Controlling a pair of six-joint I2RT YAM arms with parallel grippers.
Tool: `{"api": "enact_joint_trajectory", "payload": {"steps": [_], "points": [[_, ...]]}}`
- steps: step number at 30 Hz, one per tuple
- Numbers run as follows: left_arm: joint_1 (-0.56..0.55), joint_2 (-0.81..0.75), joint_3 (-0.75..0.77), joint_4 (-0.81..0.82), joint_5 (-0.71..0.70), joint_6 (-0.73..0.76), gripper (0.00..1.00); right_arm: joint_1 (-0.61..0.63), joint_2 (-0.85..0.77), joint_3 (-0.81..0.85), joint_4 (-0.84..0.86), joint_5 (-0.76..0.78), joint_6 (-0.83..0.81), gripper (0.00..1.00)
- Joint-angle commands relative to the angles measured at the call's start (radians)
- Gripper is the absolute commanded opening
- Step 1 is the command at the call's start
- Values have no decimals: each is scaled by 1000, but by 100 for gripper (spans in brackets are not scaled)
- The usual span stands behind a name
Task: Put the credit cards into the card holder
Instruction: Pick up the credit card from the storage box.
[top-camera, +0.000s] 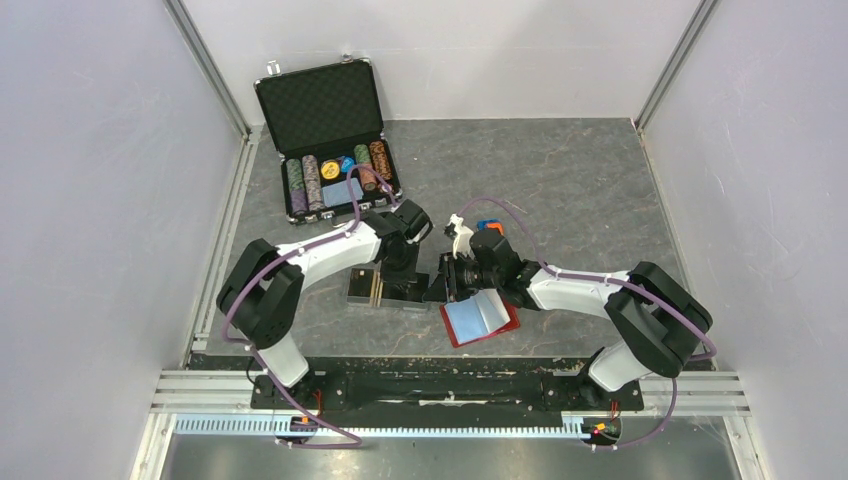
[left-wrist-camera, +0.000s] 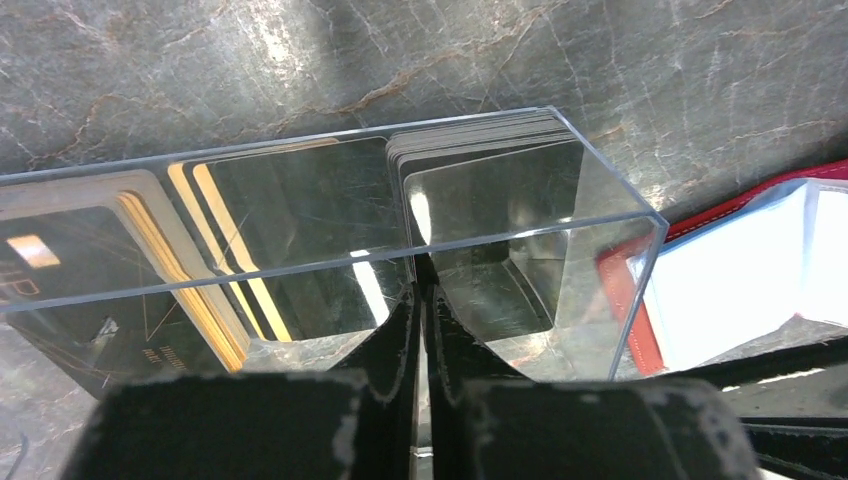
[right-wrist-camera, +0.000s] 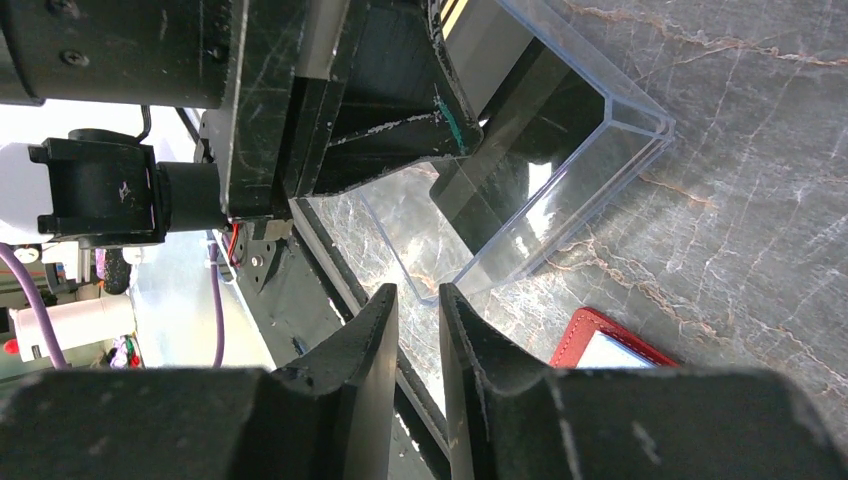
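The clear card holder (top-camera: 362, 291) lies between the two arms. Dark credit cards with orange-gold edges (left-wrist-camera: 205, 215) lean in its left and middle compartments, and a stack of them (left-wrist-camera: 470, 150) stands in the right one. My left gripper (left-wrist-camera: 421, 290) is at the holder's near wall (left-wrist-camera: 300, 265), by the divider of the right compartment. Its jaws are shut to a thin slit and I cannot make out anything in it. My right gripper (right-wrist-camera: 417, 292) is narrowly open, and the holder's corner (right-wrist-camera: 440, 292) sits just at its tips without touching them.
A red wallet (top-camera: 507, 322) with a pale blue card (top-camera: 475, 315) lies open just right of the holder, under the right arm. The open black chip briefcase (top-camera: 325, 110) with rows of poker chips (top-camera: 310, 182) stands at the back left.
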Motion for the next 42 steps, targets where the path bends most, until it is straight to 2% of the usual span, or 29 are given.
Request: {"api": "enact_joint_trajectory", "payload": {"steps": [1,19,24,30,32,36,38,40,42], "points": [[-40,27,59,-18,18,38,2,6,-10,11,66,-18,8,23],[-40,-120,-4,95,111,-32,2,6,-20,11,57,-17,7,23],[-26,-151,-53,163,158,-66,15,6,-22,11,53,-14,4,23],[-4,-137,-94,187,172,-81,17,7,-23,11,51,-14,4,23],[-2,-132,-103,187,165,-82,16,6,-24,12,50,-16,2,23],[0,-153,-111,190,142,-89,2,6,-29,18,38,-14,-4,23],[1,-184,-109,189,131,-94,2,6,-36,23,26,-6,-10,24],[1,-220,-101,175,116,-96,2,5,-56,25,12,10,-20,28],[1,-271,-91,151,93,-96,2,5,-86,23,-1,37,-27,38]]}}
